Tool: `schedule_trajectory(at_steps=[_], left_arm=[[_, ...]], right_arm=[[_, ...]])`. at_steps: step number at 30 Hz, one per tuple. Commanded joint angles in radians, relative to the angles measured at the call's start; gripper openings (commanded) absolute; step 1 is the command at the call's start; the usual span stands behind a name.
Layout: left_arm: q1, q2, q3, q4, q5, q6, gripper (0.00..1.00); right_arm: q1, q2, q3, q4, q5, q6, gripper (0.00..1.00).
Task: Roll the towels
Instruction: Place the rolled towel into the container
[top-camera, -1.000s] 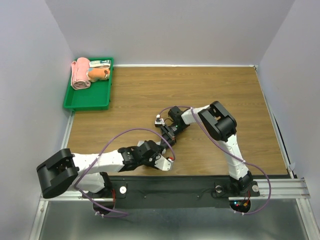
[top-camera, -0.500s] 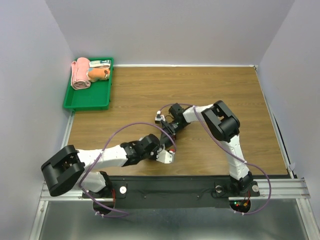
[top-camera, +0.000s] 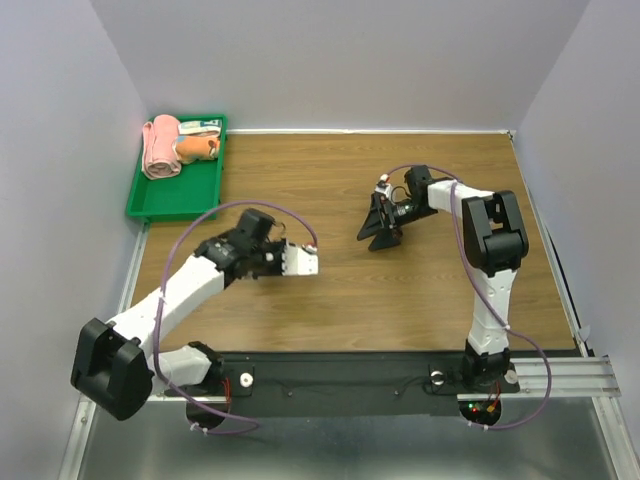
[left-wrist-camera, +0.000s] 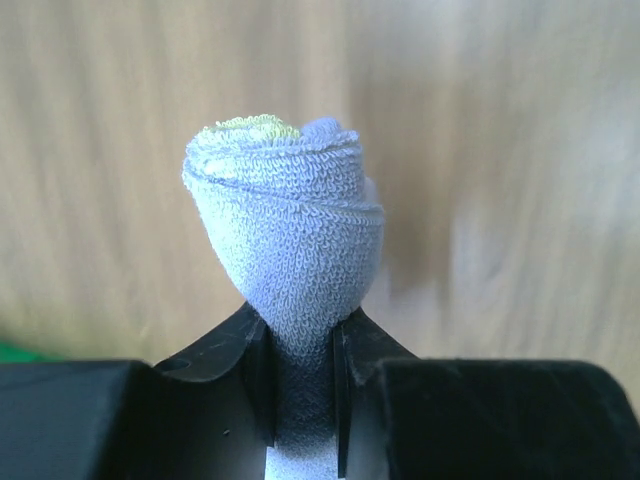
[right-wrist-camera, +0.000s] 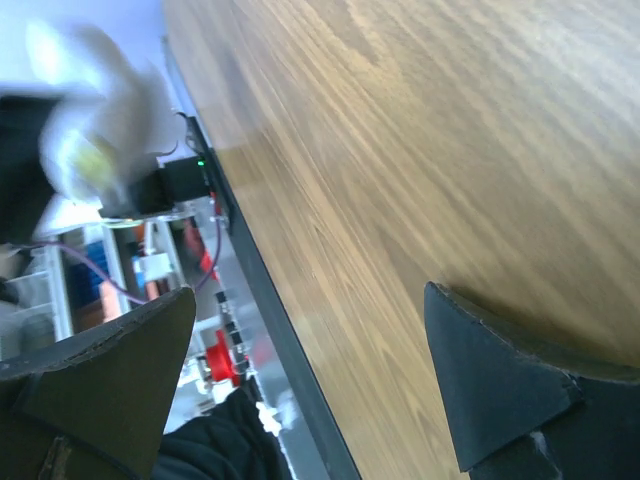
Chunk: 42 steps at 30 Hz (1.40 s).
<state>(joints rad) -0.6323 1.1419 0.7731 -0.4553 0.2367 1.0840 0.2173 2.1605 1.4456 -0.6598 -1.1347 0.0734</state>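
Note:
A rolled light blue towel (left-wrist-camera: 290, 240) with a yellowish core stands end-on between my left gripper's (left-wrist-camera: 300, 335) jaws, which are shut on its lower part. From above, this towel roll (top-camera: 303, 262) is hidden beneath the left gripper (top-camera: 290, 262) over the table's left-middle. My right gripper (top-camera: 378, 226) hangs right of centre, open wide with nothing between its fingers (right-wrist-camera: 500, 380); only bare wood lies beneath the right gripper (right-wrist-camera: 310, 310). In the right wrist view the held roll (right-wrist-camera: 90, 110) is a blur at the upper left.
A green tray (top-camera: 175, 200) sits at the far left corner, holding a pink rolled towel (top-camera: 160, 148) and an orange one (top-camera: 195, 148). Grey walls close in the table on three sides. A metal rail (top-camera: 400, 372) runs along the near edge.
The right gripper opened and drew away toward the far side and slightly right. The left gripper closed on the towel roll and carried it up and a little to the left.

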Motion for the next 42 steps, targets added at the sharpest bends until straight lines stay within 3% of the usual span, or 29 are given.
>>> schedule_trajectory(at_steps=[1,4,5,7,10,12,18,27,31,36,42], left_arm=[[0.26,0.053,0.179,-0.105,0.087,0.248,0.0],[0.412,0.146,0.334,-0.092,0.139,0.379,0.0],[0.509,0.174,0.379,-0.094,0.16,0.405,0.0],[0.583,0.261,0.496,-0.092,0.215,0.47,0.0],[0.689,0.361,0.587,-0.002,0.236,0.524,0.0],[0.732,0.421,0.603,0.151,0.239,0.519,0.0],[0.781,0.628,0.725,0.415,0.288,0.467,0.0],[0.83,0.901,0.864,0.451,0.386,0.579,0.0],[0.852,0.978,0.885,0.429,0.377,0.651,0.0],[0.882,1.079,0.991,0.248,0.377,0.77,0.0],[0.899,1.145,1.032,0.141,0.368,0.879,0.0]], right_arm=[[0.016,-0.079,0.032,-0.075,0.073,-0.053,1.0],[0.017,-0.083,0.024,-0.08,0.073,-0.066,1.0],[0.017,-0.082,0.022,-0.081,0.073,-0.064,1.0],[0.016,-0.079,0.015,-0.083,0.07,-0.064,1.0],[0.016,-0.071,0.009,-0.084,0.066,-0.064,1.0],[0.016,-0.067,0.01,-0.084,0.072,-0.064,1.0],[0.017,-0.044,0.018,-0.086,0.085,-0.066,1.0],[0.016,0.004,0.018,-0.089,0.108,-0.064,1.0],[0.016,0.025,0.024,-0.09,0.119,-0.066,1.0],[0.016,0.045,0.035,-0.092,0.131,-0.064,1.0],[0.016,0.062,0.033,-0.095,0.141,-0.066,1.0]])
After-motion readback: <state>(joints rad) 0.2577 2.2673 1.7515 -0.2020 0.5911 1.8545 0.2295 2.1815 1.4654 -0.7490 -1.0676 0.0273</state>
